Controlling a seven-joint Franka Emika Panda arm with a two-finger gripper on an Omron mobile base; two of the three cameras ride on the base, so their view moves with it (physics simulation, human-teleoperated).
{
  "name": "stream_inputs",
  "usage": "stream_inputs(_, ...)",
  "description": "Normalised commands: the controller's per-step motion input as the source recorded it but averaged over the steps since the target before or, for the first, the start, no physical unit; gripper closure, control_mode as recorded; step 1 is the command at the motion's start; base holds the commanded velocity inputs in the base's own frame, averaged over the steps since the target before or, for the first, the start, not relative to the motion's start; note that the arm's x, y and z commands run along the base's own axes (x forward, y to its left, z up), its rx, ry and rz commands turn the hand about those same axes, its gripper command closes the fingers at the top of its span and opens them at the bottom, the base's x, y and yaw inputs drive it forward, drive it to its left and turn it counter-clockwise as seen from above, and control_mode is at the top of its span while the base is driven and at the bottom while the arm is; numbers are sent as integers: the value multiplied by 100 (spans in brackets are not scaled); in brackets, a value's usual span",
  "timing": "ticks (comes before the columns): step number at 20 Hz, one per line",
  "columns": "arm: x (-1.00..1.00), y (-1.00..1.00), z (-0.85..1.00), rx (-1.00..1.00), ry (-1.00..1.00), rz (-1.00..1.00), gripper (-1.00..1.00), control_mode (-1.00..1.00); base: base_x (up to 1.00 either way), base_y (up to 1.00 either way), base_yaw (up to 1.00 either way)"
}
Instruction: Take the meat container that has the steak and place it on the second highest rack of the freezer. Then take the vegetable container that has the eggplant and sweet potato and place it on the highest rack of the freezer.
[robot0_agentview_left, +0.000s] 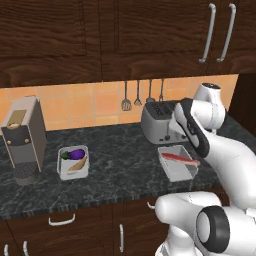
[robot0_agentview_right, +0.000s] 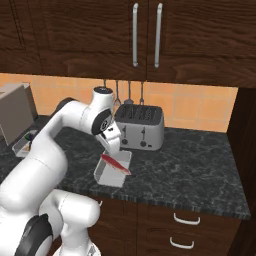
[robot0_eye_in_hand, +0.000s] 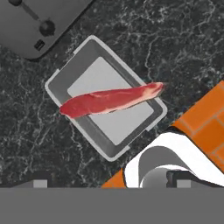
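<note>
At the far left of your counter stands a tall grey coffee machine (robot0_agentview_left: 22, 137) with a tan top, against the orange tiled wall (robot0_agentview_left: 85, 105). Just to its right, on the dark marbled stone countertop (robot0_agentview_left: 120, 155), sits a small grey rectangular vegetable container (robot0_agentview_left: 73, 162); inside it a glossy dark-purple eggplant (robot0_agentview_left: 76, 153) lies at the back and an orange-tan oblong sweet potato (robot0_agentview_left: 76, 164) lies in front of it, the two close together. Moving right, four metal utensils (robot0_agentview_left: 137, 95) hang on the wall under the dark wooden upper cabinets (robot0_agentview_left: 125, 35). Below them a silver four-slot toaster (robot0_agentview_left: 159, 121) stands at the back of the counter. In front of the toaster, near the counter's front edge, you find the grey rectangular meat container (robot0_eye_in_hand: 105, 98), and the flat red-pink steak (robot0_eye_in_hand: 109, 99) lies diagonally across it, one end reaching past the rim. Your white arm (robot0_agentview_left: 215, 145) bends over this tray from the right. The gripper (robot0_eye_in_hand: 109, 183) hangs above the meat container, apart from it, its two dark fingertips (robot0_eye_in_hand: 39, 183) spread wide with nothing between them. The steak sits well clear of both tips.
</note>
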Motion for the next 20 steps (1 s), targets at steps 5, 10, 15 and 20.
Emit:
stream_inputs(5, 9, -13, -76, 0, 12, -11, -100, -100, 0, 0, 0)
stream_inputs(10, 3, -4, -82, -1, 9, -8, -100, -100, 0, 0, 0)
stream_inputs(15, 11, -4, -68, 0, 2, -2, -100, -100, 0, 0, 0)
stream_inputs(20, 7, -11, -52, 0, 0, -2, -100, -100, 0, 0, 0)
